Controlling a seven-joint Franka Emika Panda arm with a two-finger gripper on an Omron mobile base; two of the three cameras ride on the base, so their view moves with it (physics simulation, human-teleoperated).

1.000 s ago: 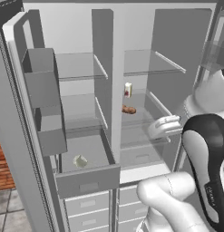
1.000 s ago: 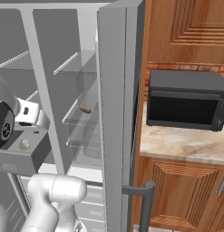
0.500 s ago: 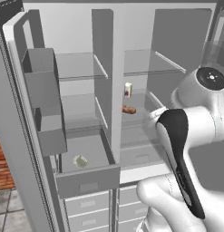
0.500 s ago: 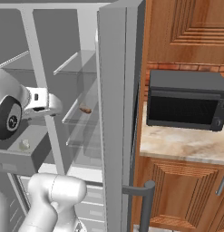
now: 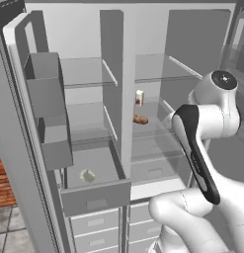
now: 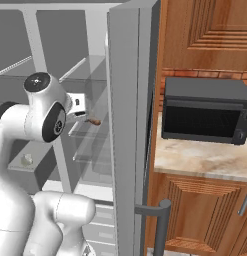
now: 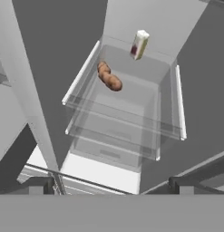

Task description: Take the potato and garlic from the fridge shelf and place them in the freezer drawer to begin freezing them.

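The orange-brown potato (image 7: pixel 109 77) lies on a glass shelf (image 7: pixel 131 106) in the fridge's right compartment, also seen as potato (image 5: pixel 140 119) and potato (image 6: pixel 95 121). My gripper (image 7: pixel 111 186) is open, hovering in front of and above that shelf, well short of the potato, with nothing between its fingertips (image 7: pixel 41 185). From the right base view the gripper (image 6: pixel 81 114) sits just left of the potato. The off-white garlic (image 5: pixel 87 175) rests inside the pulled-out grey freezer drawer (image 5: pixel 96 197) at lower left; garlic (image 6: pixel 27 160) shows there too.
A white carton with a red mark (image 7: pixel 139 44) stands upright behind the potato. The fridge's centre divider (image 5: pixel 116 99) splits the two compartments. The open fridge door (image 6: pixel 132 125) stands on the right, with a microwave (image 6: pixel 205 117) on the counter beyond. Small white drawers (image 5: pixel 94 227) stack below.
The arm has swung up and rightward, carrying the hand closer to the potato shelf. Garlic and potato have not moved.
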